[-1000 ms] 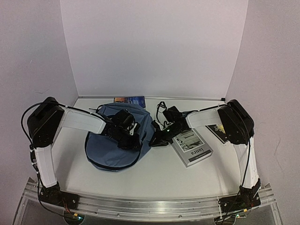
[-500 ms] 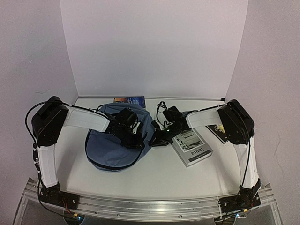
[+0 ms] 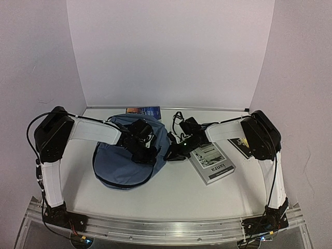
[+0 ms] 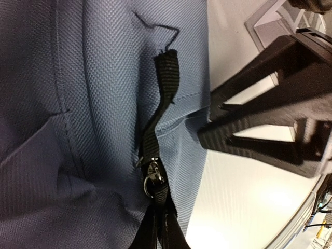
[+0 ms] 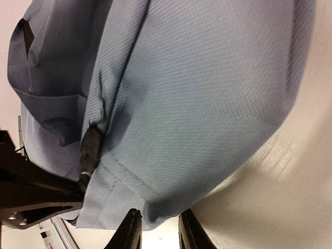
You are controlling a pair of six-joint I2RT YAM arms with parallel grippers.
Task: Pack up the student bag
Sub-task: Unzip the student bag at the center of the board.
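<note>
Left claw [image 3: 144, 151] has crept a touch farther over the bag [image 3: 116, 166] since a second ago. That blue bag lies flat on the table [image 3: 171, 197], left of centre. The left claw is clenched on a black zip strap [image 4: 165, 78], and the right claw [image 3: 174, 154] is part open at the bag's right edge. Just right lies a grey book [image 3: 213, 165], with a dark book [image 3: 239, 145] beyond it. A blue book [image 3: 145, 110] peeks out at the far edge.

Left arm [image 3: 93, 132] and right arm [image 3: 225, 130] — white links, black joints.
</note>
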